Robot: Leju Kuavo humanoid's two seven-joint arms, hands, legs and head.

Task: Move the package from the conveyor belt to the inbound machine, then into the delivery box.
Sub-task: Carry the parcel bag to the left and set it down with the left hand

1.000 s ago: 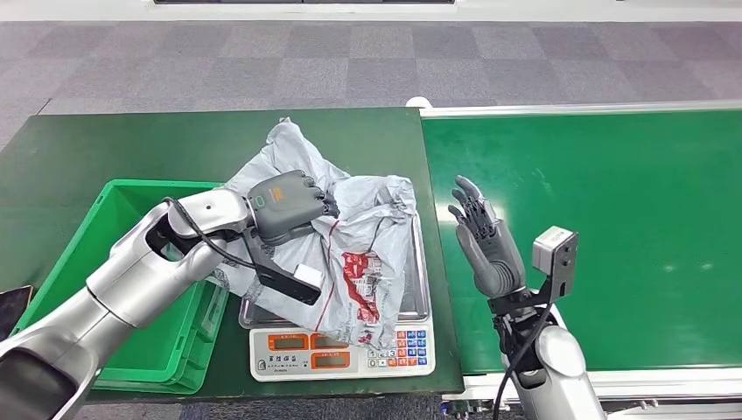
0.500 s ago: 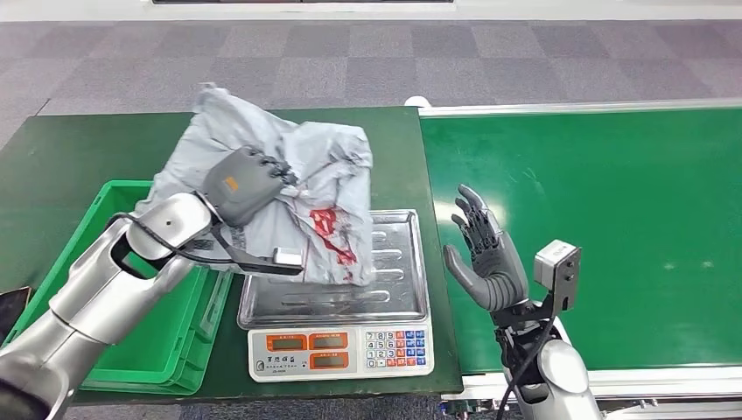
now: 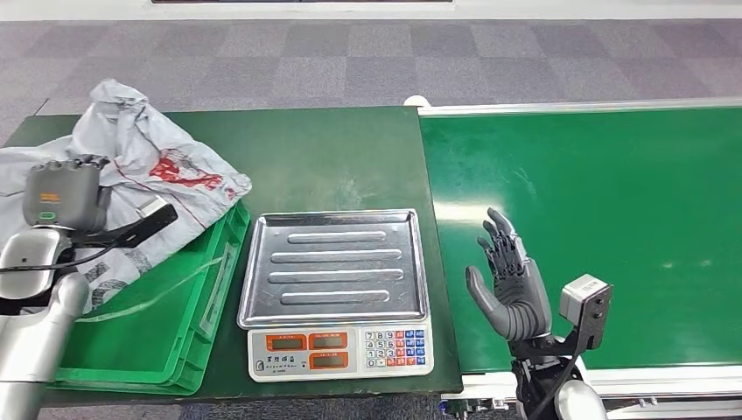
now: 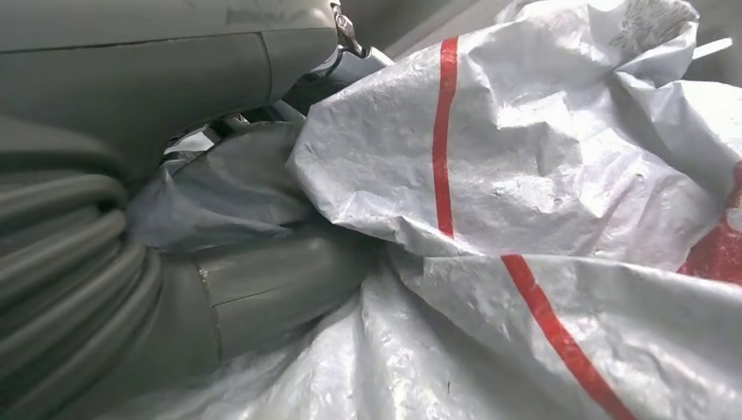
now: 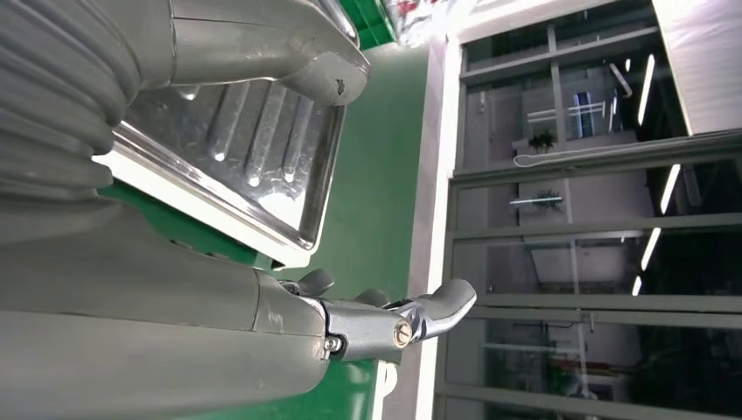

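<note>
The left hand (image 3: 63, 194) has its fingers clamped on the grey courier bag (image 3: 166, 171), holding it over the green crate (image 3: 149, 324) for dropping in. The scale tray (image 3: 332, 267) sits bare; the right hand (image 3: 512, 284) waits beside it, fingers apart.

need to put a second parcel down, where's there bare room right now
The scale tray is bare. So is the belt beyond the right hand, and the table behind the scale. The bin is crowded: the bag, held by the left hand, hangs over it.
</note>
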